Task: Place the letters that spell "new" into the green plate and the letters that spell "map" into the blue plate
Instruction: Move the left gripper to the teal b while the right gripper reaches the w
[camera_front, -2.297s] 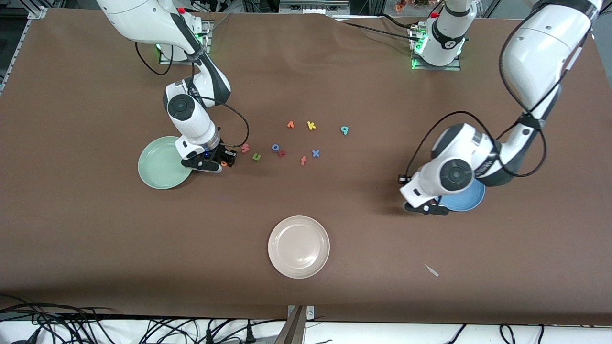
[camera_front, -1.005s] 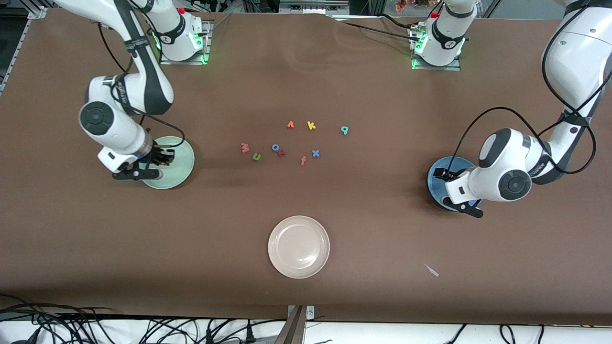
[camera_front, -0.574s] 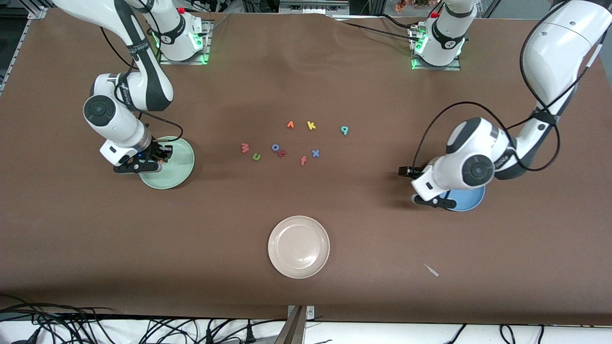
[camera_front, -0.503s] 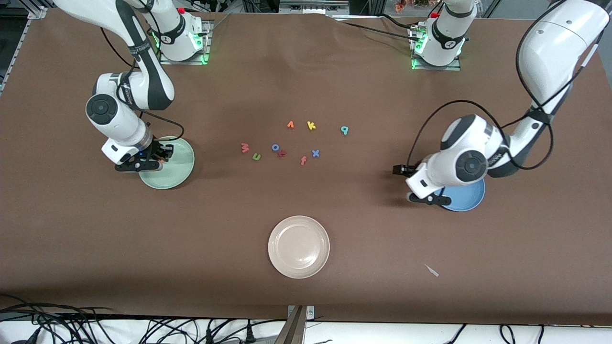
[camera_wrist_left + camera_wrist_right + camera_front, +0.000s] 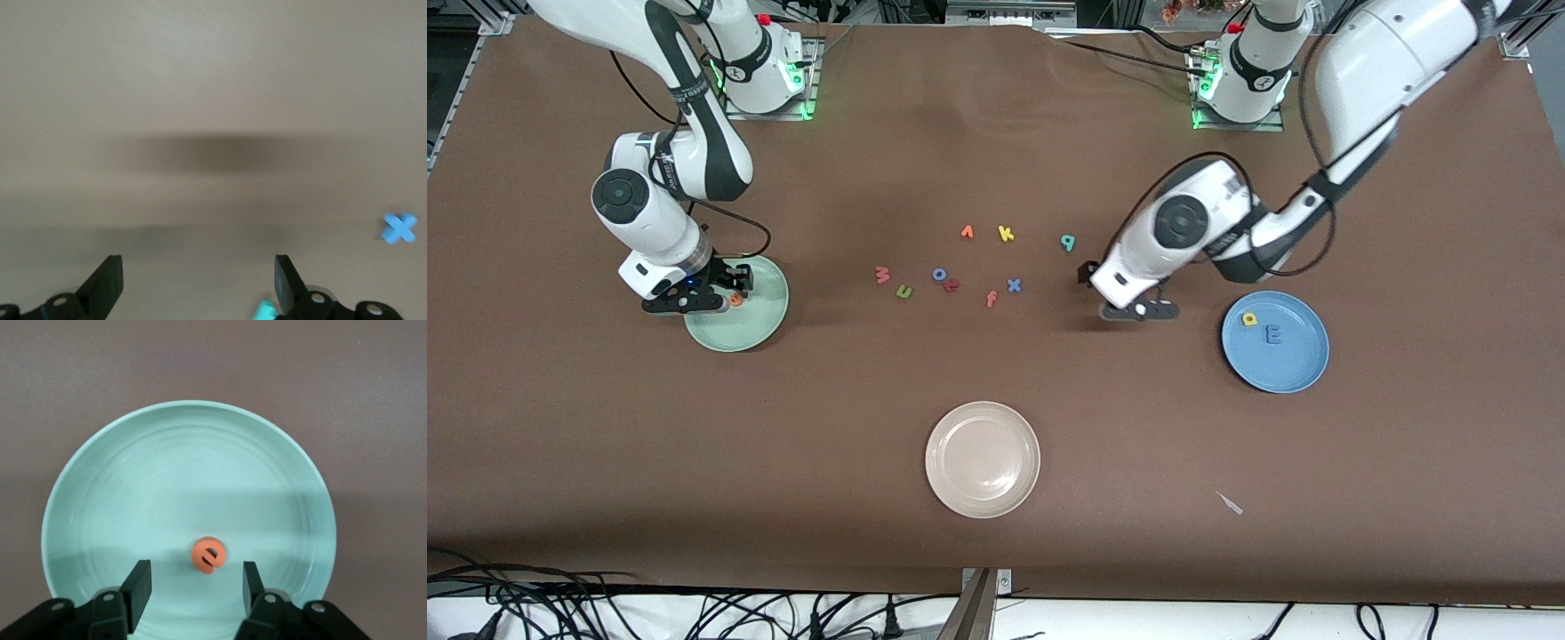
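The right gripper hangs over the green plate, fingers parted, the orange "e" loose on the plate between them. The blue plate holds the yellow "a" and blue "E". The left gripper, spread wide and empty, hovers over bare table beside the teal "p". The "w" and "n" lie between the plates.

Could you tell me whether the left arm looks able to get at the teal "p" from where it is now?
Probably yes. The left gripper is open over bare table right beside the teal "p", and nothing stands between them; the nearest other letter, the blue "x", lies apart.
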{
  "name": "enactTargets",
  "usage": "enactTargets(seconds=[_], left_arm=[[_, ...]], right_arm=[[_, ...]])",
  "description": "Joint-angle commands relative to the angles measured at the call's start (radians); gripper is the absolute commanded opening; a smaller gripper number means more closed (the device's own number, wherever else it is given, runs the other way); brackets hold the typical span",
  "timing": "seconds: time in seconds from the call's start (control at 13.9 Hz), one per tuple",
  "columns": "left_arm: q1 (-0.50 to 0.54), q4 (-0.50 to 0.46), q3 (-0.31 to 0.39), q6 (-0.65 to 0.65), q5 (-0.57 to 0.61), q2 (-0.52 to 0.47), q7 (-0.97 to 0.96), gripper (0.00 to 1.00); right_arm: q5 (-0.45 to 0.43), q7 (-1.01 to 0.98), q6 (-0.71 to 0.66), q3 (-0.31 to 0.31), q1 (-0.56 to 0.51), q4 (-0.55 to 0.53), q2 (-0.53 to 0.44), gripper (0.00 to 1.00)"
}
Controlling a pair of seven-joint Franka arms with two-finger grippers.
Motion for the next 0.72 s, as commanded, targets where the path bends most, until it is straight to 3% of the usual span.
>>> enactTargets(seconds=[0.0,0.29,0.43,0.65], left_arm=[[-0.082,-0.018,0.010,0.030,0.092,-0.005,-0.133,1.00],[-0.146,-0.078,0.013,0.082,0.131,-0.002,-0.158,0.96],[-0.151,-0.113,0.013,0.114,0.207,0.014,-0.160,0.95],[-0.151,-0.150,0.014,0.146,0.269,0.023,-0.157,0.91]], right_arm=[[-0.005,0.136,0.008,0.074,0.006,-0.003,-0.018,0.64],[-0.005,0.393,0.007,0.217,0.011,0.017,-0.015,0.67],[-0.005,0.529,0.008,0.280,0.021,0.033,-0.005,0.67],[-0.005,0.658,0.016,0.288,0.115,0.047,0.030,0.67]])
